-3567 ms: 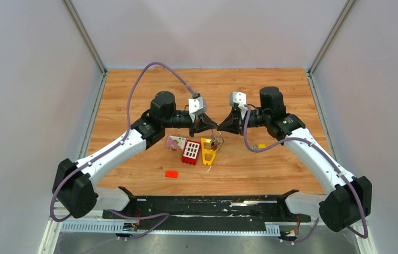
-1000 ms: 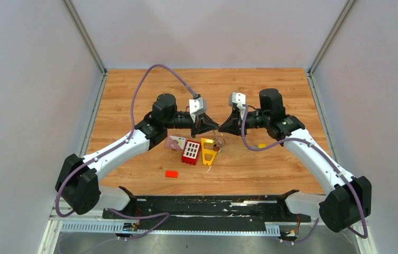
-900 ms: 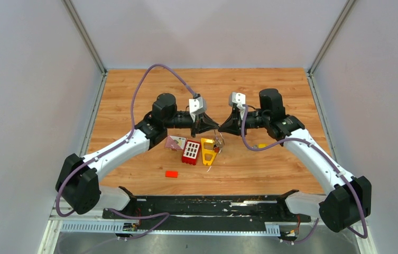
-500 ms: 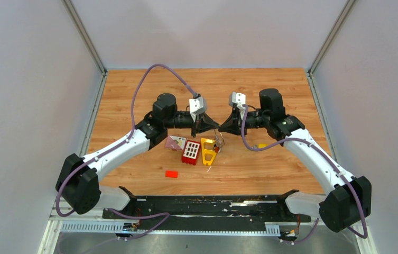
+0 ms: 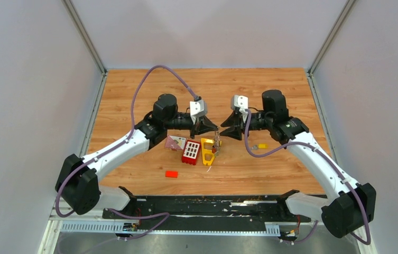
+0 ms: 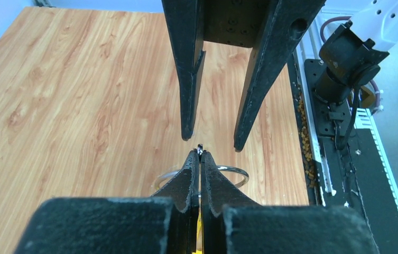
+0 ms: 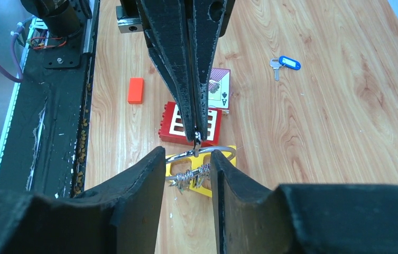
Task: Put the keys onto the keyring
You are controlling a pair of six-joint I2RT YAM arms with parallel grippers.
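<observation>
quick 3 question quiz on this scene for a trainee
1. True or false: the right gripper stands open.
2. What pinches the keyring? A left gripper B right gripper C nothing
3. Fill in: the loose key lying on the table in the right wrist view has a ___ head.
Key: 1 true; 2 A; 3 silver.

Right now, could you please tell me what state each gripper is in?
Left gripper: closed, pinching the keyring.
Right gripper: open, holding nothing.
</observation>
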